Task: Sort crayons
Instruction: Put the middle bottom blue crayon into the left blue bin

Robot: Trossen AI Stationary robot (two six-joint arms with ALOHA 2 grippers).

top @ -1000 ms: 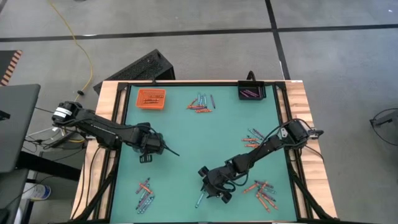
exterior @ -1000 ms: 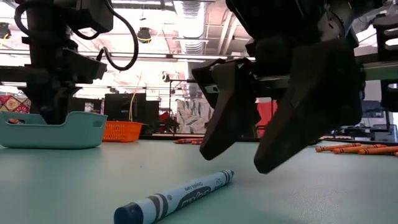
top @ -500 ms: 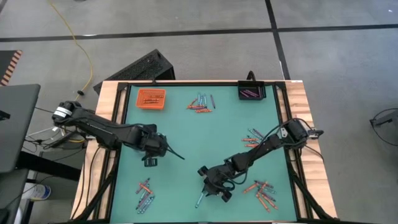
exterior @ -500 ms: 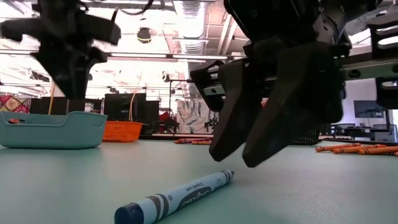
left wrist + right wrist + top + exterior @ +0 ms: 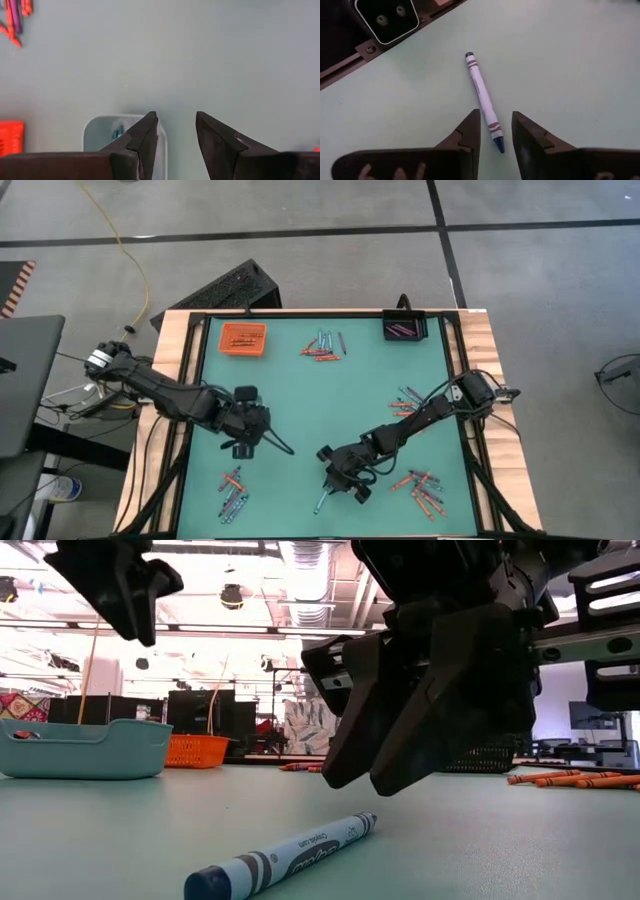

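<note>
The right gripper [image 5: 495, 131] hangs low over the near middle of the green desk [image 5: 330, 395], its two dark fingers [image 5: 355, 710] apart with a narrow gap and nothing caught between them. Right under them a blue-grey crayon [image 5: 484, 100] lies flat on the desk; from the table-level camera it [image 5: 283, 857] is plainly on the surface, with the fingertips held clear above it and not touching.

The left gripper [image 5: 176, 131] is over the left half of the desk, a little nearer than the middle, raised off the surface. Its fingers [image 5: 145, 134] are spread and hold nothing. Past them I can see a teal tray [image 5: 102, 136] on the desk.

The rest of the crayons are scattered in heaps. One small bunch [image 5: 232, 492] lies in the near-left corner, orange-red and blue-grey mixed. Another bunch [image 5: 323, 346] sits at the far middle of the desk. A third group [image 5: 407, 400] lies on the right side beside the right arm, and a fourth [image 5: 424, 490] in the near-right corner, mostly orange-red.

At the far-left corner an orange tray [image 5: 243, 338] has some orange-red sticks in it, and at the far-right corner a black tray [image 5: 405, 328] has purple ones. From table height a teal tray [image 5: 80, 748] shows at the left, with an orange basket [image 5: 194, 750] just behind it.
</note>
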